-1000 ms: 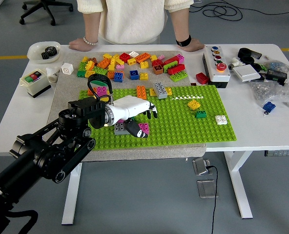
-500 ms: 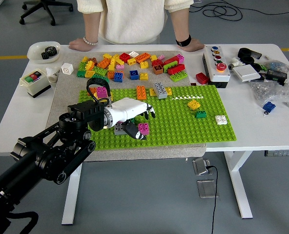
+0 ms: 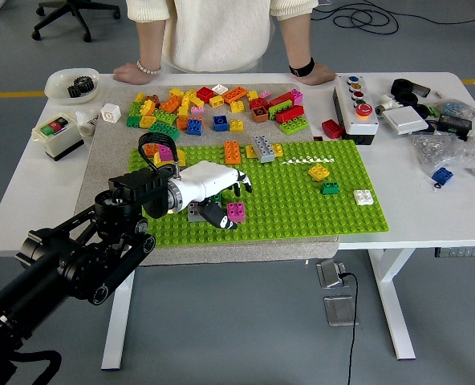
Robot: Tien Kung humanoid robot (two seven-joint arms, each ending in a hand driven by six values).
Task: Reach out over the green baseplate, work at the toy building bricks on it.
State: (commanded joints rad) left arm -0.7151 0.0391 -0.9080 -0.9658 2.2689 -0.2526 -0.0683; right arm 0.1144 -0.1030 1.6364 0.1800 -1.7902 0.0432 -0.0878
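Observation:
The green baseplate [image 3: 302,208] lies across the middle of the table. My left hand [image 3: 229,204], white with dark fingertips, hovers low over its left part with the fingers relaxed and holding nothing. A magenta brick [image 3: 236,211] sits just right of the thumb, and a grey brick [image 3: 195,212] shows under the palm. Further bricks on the plate: orange [image 3: 233,151], long grey [image 3: 263,148], yellow [image 3: 318,172], small green [image 3: 330,188], white [image 3: 363,196]. The right arm is out of view.
Several loose coloured bricks [image 3: 213,104] lie on the grey mat beyond the plate. A person stands at the far side, both hands [image 3: 133,74] resting on the table edge. A button box [image 3: 355,100], a red brick [image 3: 331,128], a bowl [image 3: 71,83] and a switch box [image 3: 57,132] stand around.
My left hand and arm have drawn back slightly to the left. The magenta and grey bricks have stayed in place.

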